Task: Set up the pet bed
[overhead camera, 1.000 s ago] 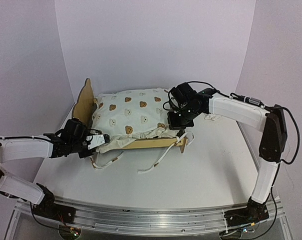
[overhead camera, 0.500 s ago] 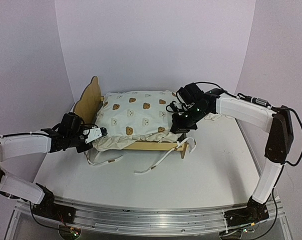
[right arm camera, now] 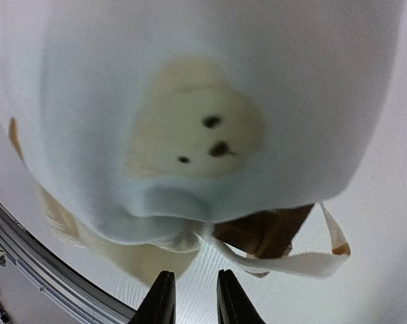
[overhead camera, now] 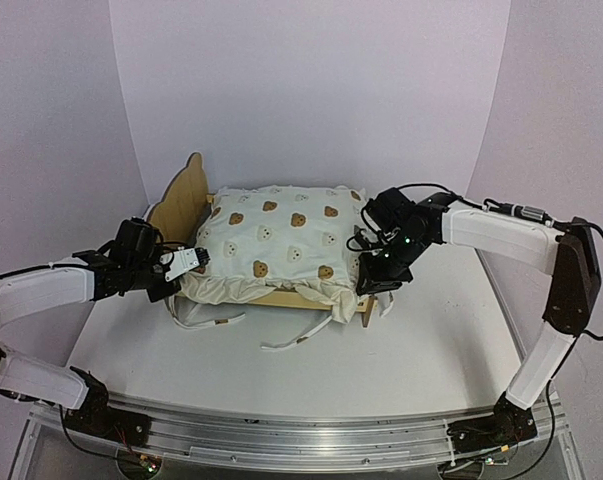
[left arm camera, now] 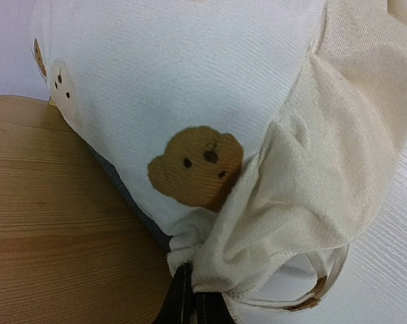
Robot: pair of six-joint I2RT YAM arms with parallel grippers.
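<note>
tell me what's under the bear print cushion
The cushion lies on a light wooden frame, front rail showing below the ruffle. A strip of dark grey base shows beneath it in the left wrist view. The rest of the base is covered.

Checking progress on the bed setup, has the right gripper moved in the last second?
Yes. The right gripper has come toward the front rail and slightly right, beside the pet bed's foot corner.

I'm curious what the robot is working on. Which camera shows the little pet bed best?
The top camera: the whole pet bed shows, headboard to foot. The left wrist camera sees only one cushion corner and some wood; the right wrist, a blurred cushion close-up.
</note>
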